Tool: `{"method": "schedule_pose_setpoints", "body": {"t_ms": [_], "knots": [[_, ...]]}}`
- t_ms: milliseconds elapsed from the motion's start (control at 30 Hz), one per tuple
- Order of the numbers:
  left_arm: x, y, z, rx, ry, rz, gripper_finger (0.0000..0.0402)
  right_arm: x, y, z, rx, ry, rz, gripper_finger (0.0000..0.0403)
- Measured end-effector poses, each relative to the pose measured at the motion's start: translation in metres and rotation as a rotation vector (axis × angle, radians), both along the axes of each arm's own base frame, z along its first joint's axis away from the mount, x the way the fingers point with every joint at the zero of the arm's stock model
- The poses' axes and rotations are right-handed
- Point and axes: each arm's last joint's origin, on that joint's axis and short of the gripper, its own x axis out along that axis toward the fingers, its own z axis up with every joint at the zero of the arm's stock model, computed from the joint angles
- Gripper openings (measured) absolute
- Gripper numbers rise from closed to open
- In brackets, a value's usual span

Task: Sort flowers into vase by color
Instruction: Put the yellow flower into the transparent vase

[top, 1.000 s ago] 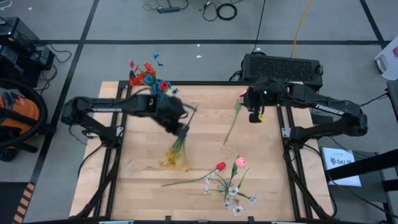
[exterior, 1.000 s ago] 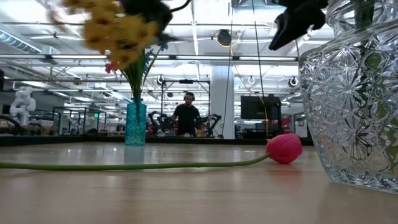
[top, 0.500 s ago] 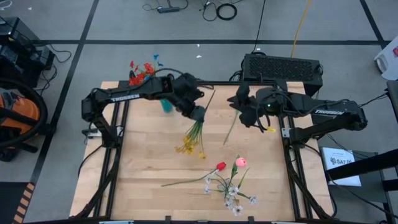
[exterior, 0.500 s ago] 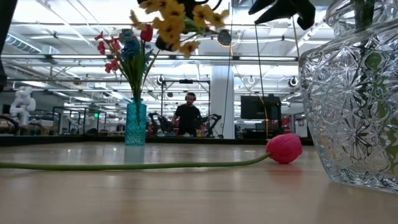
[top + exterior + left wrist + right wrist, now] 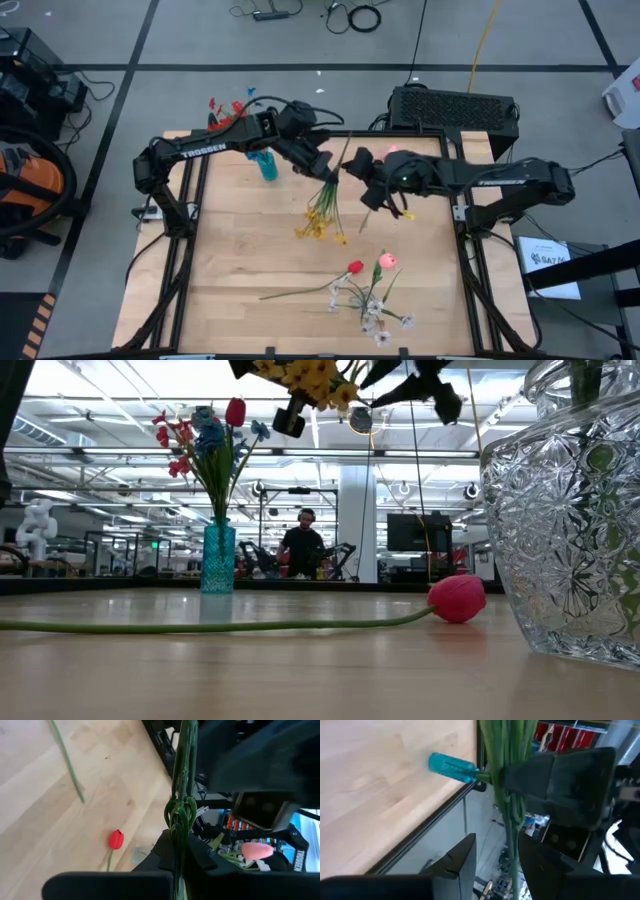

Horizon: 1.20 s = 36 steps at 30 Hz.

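My left gripper [image 5: 322,168] is shut on a bunch of yellow flowers [image 5: 320,218], held in the air above the far middle of the table. Its green stems [image 5: 512,820] run between the open fingers of my right gripper [image 5: 352,165], which stands just right of the left one. The teal vase [image 5: 265,165] stands at the far left on its base, holding red and blue flowers [image 5: 205,435]. A red tulip [image 5: 355,267], a pink tulip [image 5: 388,260] and white blossoms [image 5: 372,312] lie on the near part of the table. My left gripper pinches the bunched green stems [image 5: 179,827] between its two fingers, which lie across them part-way along their length. The bunch is lifted clear. Its yellow heads [image 5: 318,222] hang toward the near edge and its stem ends [image 5: 345,148] point toward the far edge. My right gripper's fingers [image 5: 462,855] flank the stems; I cannot tell whether they touch.
A single long-stemmed flower [image 5: 372,205] lies on the table under my right arm. In the low view a clear cut-glass vase [image 5: 565,520] stands close at the right, and a pink bud [image 5: 457,598] lies beside it. The table's left half [image 5: 230,250] is mostly bare wood.
My left gripper has carried the yellow bunch up from the table's middle toward the far edge and to the right, swinging the stems toward my right gripper. My right gripper has moved from the far right toward the left and turned, until its fingers stand around the stems.
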Motion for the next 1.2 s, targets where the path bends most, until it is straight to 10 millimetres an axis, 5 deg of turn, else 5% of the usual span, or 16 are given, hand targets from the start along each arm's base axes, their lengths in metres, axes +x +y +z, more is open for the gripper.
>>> {"method": "schedule_pose_setpoints", "body": {"t_ms": [367, 633, 733, 1200], "knots": [[0.000, -0.001, 0.000, -0.008, -0.009, -0.016, 0.0013, 0.025, -0.004, -0.013, -0.053, -0.017, -0.013, 0.0130], [0.001, -0.001, 0.000, -0.005, -0.016, -0.026, 0.0015, 0.026, -0.004, -0.011, -0.037, -0.058, -0.038, 0.0019], [0.001, -0.001, 0.000, -0.005, -0.014, -0.025, 0.0021, 0.026, -0.004, -0.011, -0.017, -0.063, -0.043, 0.0013], [-0.003, 0.005, 0.002, 0.026, -0.051, -0.053, 0.0146, 0.018, -0.006, -0.013, 0.053, -0.051, -0.156, 0.0004]]}}
